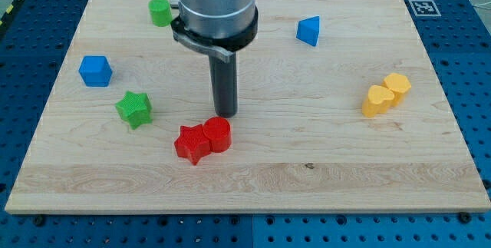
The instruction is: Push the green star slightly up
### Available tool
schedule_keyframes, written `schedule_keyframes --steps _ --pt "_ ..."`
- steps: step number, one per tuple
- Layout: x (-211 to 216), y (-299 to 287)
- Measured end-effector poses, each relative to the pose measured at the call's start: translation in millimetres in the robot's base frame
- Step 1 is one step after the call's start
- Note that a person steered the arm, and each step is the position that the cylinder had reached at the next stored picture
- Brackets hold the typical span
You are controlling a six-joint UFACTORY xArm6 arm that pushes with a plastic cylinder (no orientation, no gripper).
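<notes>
The green star point(134, 109) lies on the wooden board point(307, 163) at the view's left, below a blue cube point(95, 71). My tip point(225, 114) stands to the right of the star, well apart from it, just above a red cylinder point(218, 133) and close to it. A red star point(192, 143) touches the cylinder's left side.
A green cylinder point(160, 11) sits at the top left beside the arm's body. A blue triangular block point(308, 31) lies at the top right of centre. A yellow heart point(377, 100) and a yellow hexagonal block point(397, 87) touch at the right.
</notes>
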State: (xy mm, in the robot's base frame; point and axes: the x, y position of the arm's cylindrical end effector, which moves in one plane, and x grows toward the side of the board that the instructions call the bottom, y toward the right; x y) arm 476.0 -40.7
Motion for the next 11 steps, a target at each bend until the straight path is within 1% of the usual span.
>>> schedule_keyframes --steps 1,2,4,5,6,7,8,11 --pt "-14.4 -37.1" --pt "-5.5 -57.4" --pt "41.4 -72.3" --pt "61.6 -108.1" --pt "56.5 -120.1" --pt "30.0 -120.1" --pt "17.3 -120.1" --pt "12.6 -141.7"
